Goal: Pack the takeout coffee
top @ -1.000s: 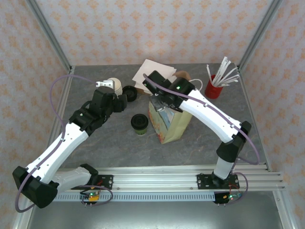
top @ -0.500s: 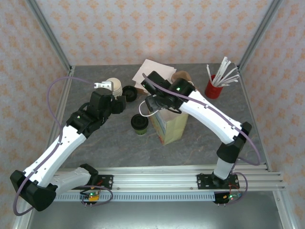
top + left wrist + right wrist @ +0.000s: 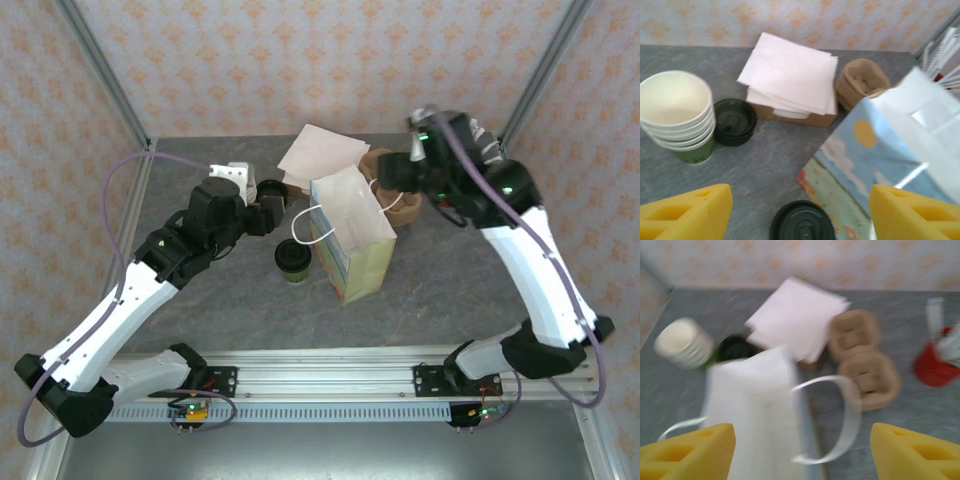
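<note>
Left end effector [image 3: 268, 213]: jaws wide apart, holding nothing; it hung over the bench [image 3: 200, 300], left of the paper bag.
Left wrist view: both yellow fingers [image 3: 685, 212] stood at the bottom corners, and the midpoint of the left end effector [image 3: 800, 212] fell over the coffee's lid.
Cup stack [image 3: 677, 115]: lidless green cups with cream insides, upright at the far left of the bench.
Bare black lids [image 3: 270, 190]: just right of the cup stack, touching or nearly touching it.
Takeout coffee [image 3: 292, 258]: upright on the bench with its black lid on, just left of the bag's base. It was a little nearer the arm bases than the left end effector and not gripped. From the left wrist, its lid [image 3: 802, 225] showed low and centred between the fingers.
Napkins [image 3: 322, 155]: a white pile at the back, behind the bag.
Paper bag [image 3: 352, 235]: upright, mouth open, white handles loose.
Pulp carriers [image 3: 375, 160]: brown, right of the napkins.
Right end effector [image 3: 395, 172]: jaws wide and empty, raised above the carriers. The bag stood between it and the coffee, well apart.
Right wrist view: blurred, with the right end effector [image 3: 800, 452] over the bag's handle.
Red cup [image 3: 935, 365]: far right, holding white straws.
</note>
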You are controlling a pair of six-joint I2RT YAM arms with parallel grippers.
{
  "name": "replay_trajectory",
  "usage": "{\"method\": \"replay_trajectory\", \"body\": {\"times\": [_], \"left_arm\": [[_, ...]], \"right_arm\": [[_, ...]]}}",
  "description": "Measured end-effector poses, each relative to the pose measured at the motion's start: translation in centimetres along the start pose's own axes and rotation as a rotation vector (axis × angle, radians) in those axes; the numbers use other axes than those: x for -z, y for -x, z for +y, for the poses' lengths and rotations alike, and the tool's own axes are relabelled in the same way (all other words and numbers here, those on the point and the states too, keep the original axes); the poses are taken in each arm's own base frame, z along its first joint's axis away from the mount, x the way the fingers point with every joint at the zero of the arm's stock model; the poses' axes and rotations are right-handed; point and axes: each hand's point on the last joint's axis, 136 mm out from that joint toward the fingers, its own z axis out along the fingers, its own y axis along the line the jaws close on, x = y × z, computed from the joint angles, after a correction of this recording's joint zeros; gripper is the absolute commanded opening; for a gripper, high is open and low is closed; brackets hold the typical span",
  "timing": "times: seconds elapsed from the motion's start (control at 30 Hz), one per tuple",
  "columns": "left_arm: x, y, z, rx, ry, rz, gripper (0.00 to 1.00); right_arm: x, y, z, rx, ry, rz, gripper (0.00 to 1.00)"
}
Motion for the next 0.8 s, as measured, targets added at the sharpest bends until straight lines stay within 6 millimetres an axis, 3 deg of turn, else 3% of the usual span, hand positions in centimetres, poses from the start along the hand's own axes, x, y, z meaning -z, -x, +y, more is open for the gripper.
{"method": "replay_trajectory", "body": {"times": [0.07, 0.17, 0.33, 0.6, 0.8], "left_arm": [[-0.1, 0.3, -0.7, -0.006, -0.013, 0.000, 0.73], [-0.6, 0.4, -0.8, -0.008, -0.008, 0.010, 0.73], [-1.5, 0.1, -0.7, -0.015, 0.017, 0.033, 0.74], [-2.1, 0.2, 0.2, -0.021, 0.080, 0.036, 0.74], [-2.1, 0.1, 1.1, -0.026, 0.133, 0.037, 0.74]], "right_arm": [[0.2, 0.6, -4.1, -0.081, -0.079, -0.031, 0.72], [-1.0, 0.1, -8.0, -0.160, -0.147, -0.012, 0.71], [-7.3, -2.2, -11.8, -0.223, -0.184, 0.113, 0.70], [-18.9, -6.1, -12.3, -0.183, -0.113, 0.321, 0.62], [-24.9, -8.5, -12.1, -0.141, -0.074, 0.421, 0.57]]}}
